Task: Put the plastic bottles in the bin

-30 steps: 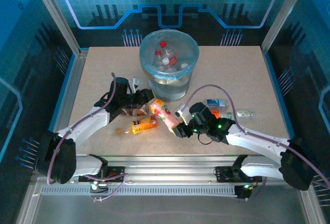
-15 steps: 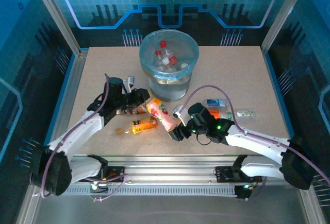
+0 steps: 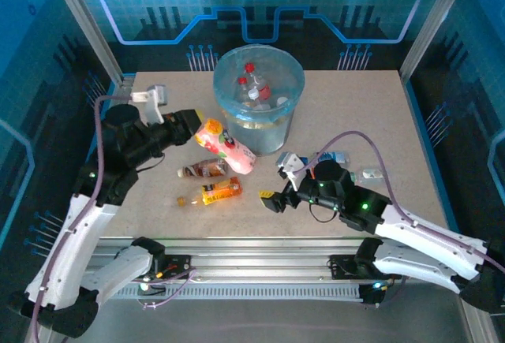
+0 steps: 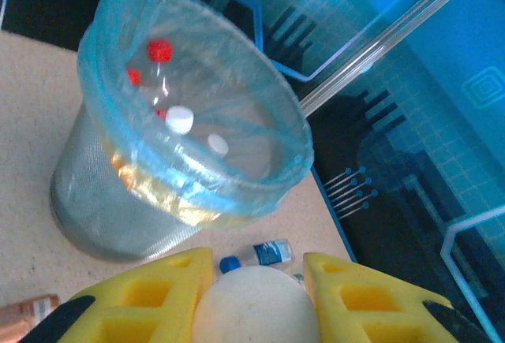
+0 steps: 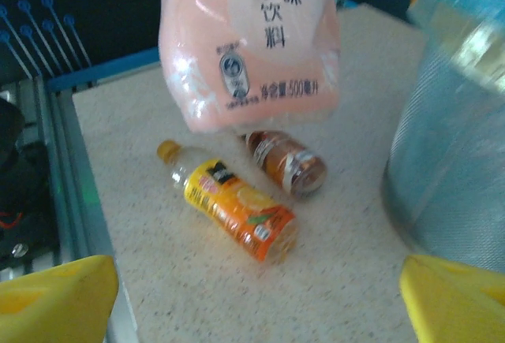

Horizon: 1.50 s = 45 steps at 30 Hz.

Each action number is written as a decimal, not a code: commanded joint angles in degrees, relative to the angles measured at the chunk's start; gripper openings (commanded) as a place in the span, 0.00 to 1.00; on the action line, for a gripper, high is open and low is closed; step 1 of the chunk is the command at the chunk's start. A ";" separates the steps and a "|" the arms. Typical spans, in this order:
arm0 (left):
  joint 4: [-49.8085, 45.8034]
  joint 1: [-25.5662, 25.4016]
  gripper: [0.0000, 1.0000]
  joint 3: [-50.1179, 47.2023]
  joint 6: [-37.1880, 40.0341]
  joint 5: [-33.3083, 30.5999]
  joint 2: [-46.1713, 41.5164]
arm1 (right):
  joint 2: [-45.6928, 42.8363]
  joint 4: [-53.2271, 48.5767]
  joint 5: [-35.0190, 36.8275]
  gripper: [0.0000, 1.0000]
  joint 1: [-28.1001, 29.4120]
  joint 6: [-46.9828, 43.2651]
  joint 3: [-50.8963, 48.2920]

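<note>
Pink bottle [image 3: 230, 148] aslant in left hand [image 3: 197, 122], free end rightward

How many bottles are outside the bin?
5: the pink bottle in the left gripper, brown bottle and orange bottle on the table beneath, blue-labelled bottle and clear bottle beside the right arm, which may hide more.

The pink-labelled plastic bottle [image 5: 248, 43] is cut off by the right wrist view's upper edge, the translucent pale-blue bin [image 5: 450, 169] by its right edge, and the blue-labelled bottle [image 3: 335, 156] lies partly behind the right arm [image 3: 418, 233].
</note>
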 commanded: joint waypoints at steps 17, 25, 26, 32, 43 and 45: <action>-4.14 -1.55 0.00 43.62 18.25 -6.54 37.60 | -2.89 -6.44 17.83 0.94 -1.72 -1.69 12.96; -16.69 -5.72 0.00 57.23 30.01 -10.29 52.30 | -2.55 -9.16 16.53 0.94 -2.63 1.75 12.84; -17.91 -6.08 0.00 57.98 30.83 -10.09 53.52 | -2.43 -9.54 16.35 0.94 -2.63 2.19 12.85; -19.15 -7.34 0.00 56.68 34.39 -8.94 57.70 | -2.16 -10.56 15.72 0.94 -2.80 4.78 12.26; -9.15 -7.35 0.03 43.11 34.91 -6.73 58.72 | -2.24 -11.18 15.88 0.94 -2.93 6.01 11.10; -7.11 -7.34 0.03 40.74 34.28 -5.92 58.71 | -2.28 -11.16 16.06 0.94 -3.07 6.14 11.10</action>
